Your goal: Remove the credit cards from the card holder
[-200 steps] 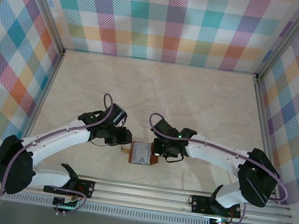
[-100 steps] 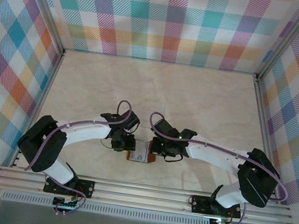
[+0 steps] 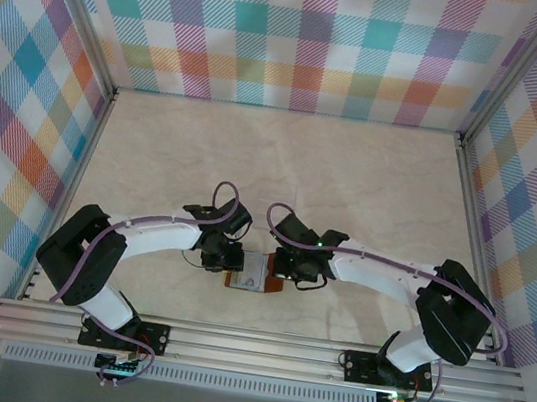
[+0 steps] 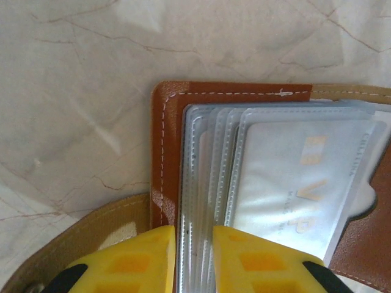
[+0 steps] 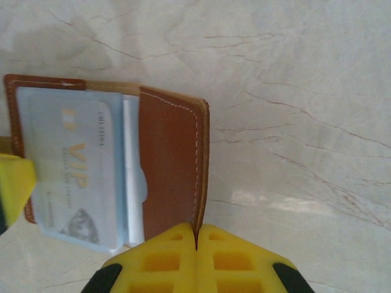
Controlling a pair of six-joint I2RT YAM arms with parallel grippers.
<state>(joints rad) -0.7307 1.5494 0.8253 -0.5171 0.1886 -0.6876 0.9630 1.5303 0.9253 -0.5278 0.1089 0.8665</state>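
The card holder (image 3: 253,278) lies open on the table between my two grippers, brown leather (image 4: 166,152) round a fan of clear plastic sleeves (image 4: 208,159). A pale credit card (image 4: 299,183) with gold "VIP" lettering sits in the top sleeve, also seen from the right wrist (image 5: 73,177). A white card edge (image 5: 130,165) shows behind the leather pocket (image 5: 171,165). My left gripper (image 4: 193,256) has its yellow fingers pressed on both sides of the sleeves' edges. My right gripper (image 5: 197,241) is shut on the holder's right flap edge.
The holder's tan strap (image 4: 91,226) lies left of my left fingers. Bare marble tabletop (image 3: 283,173) stretches behind the arms, bounded by checked walls (image 3: 303,34). A metal rail (image 3: 257,346) runs along the near edge.
The left arm came down to the holder's left side and its jaws narrowed onto the sleeve edges. The right gripper kept its hold on the flap.
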